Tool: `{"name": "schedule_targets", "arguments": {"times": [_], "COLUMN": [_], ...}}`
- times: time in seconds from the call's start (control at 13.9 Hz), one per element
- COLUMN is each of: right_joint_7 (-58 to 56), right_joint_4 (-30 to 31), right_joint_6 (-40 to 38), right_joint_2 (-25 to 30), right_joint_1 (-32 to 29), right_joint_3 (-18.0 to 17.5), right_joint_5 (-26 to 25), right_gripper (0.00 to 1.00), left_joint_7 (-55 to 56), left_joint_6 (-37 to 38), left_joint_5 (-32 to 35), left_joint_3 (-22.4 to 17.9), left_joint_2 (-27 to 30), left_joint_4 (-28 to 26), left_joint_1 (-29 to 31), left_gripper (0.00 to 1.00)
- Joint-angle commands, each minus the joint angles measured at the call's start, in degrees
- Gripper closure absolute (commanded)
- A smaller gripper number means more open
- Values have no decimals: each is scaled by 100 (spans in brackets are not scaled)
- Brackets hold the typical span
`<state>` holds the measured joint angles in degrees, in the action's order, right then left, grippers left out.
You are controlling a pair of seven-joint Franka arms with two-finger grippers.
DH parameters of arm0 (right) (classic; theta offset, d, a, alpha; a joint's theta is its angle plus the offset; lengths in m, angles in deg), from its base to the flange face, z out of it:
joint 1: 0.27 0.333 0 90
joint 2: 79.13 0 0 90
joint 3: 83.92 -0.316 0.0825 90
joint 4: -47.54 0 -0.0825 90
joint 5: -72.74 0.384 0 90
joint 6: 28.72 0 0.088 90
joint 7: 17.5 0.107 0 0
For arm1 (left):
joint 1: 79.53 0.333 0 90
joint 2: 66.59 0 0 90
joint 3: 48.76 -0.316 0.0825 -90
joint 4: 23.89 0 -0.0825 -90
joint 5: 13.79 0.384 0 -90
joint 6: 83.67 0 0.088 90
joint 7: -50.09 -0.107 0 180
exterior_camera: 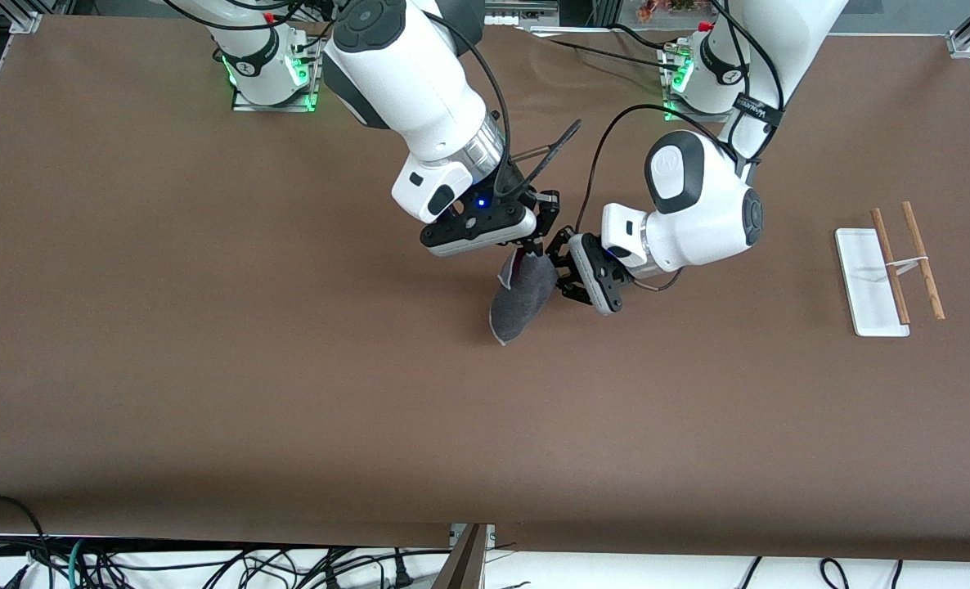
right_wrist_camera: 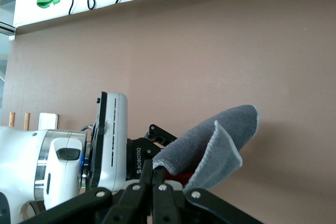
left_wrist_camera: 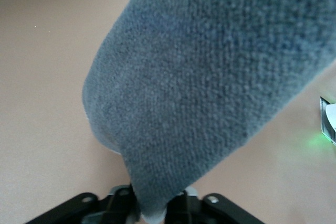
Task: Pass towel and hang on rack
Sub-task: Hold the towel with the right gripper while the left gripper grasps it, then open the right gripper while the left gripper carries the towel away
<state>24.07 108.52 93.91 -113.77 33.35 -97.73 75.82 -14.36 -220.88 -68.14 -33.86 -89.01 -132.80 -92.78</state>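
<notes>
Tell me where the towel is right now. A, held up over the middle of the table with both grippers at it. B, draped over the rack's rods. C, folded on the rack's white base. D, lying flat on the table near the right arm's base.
A: the towel hangs between the right gripper and the left gripper, both shut on it; the rack stands bare.

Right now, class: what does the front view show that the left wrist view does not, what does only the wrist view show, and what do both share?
Only the front view shows the rack standing toward the left arm's end of the table, both arms, and the right gripper and the left gripper meeting at the towel's upper end, above the table's middle.

Only the left wrist view shows the left gripper's fingers shut on the cloth, and its grey weave up close.

Both show the towel hanging in the air.
</notes>
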Motion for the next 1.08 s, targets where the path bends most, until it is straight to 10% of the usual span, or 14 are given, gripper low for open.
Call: {"name": "schedule_targets", "arguments": {"times": [0.0, 0.29, 0.36, 0.43, 1.01], "right_joint_7": [53, 35, 27, 18, -445], "right_joint_4": [-130, -130, -130, -122, -122], "right_joint_6": [-20, -55, -46, -29, -580], "right_joint_2": [-34, 27, 114, 133, 229], "right_joint_1": [22, 5, -4, -4, -91], "right_joint_3": [-8, 1, 10, 19, 142], "right_joint_5": [53, 53, 53, 27, -228], "right_gripper": [100, 92, 76, 1, 0], "left_joint_7": [-155, -155, -155, -155, -120], "left_joint_6": [-17, -17, -17, -8, 411], "left_joint_5": [-110, -120, -111, -111, -32], "left_joint_3": [-22, -31, -31, -31, -66], "left_joint_2": [-17, 26, 70, 88, 422], "left_joint_4": [107, 98, 98, 98, -7], "left_joint_1": [59, 244, 279, 323, 1051], "left_gripper": [100, 100, 100, 100, 100]}}
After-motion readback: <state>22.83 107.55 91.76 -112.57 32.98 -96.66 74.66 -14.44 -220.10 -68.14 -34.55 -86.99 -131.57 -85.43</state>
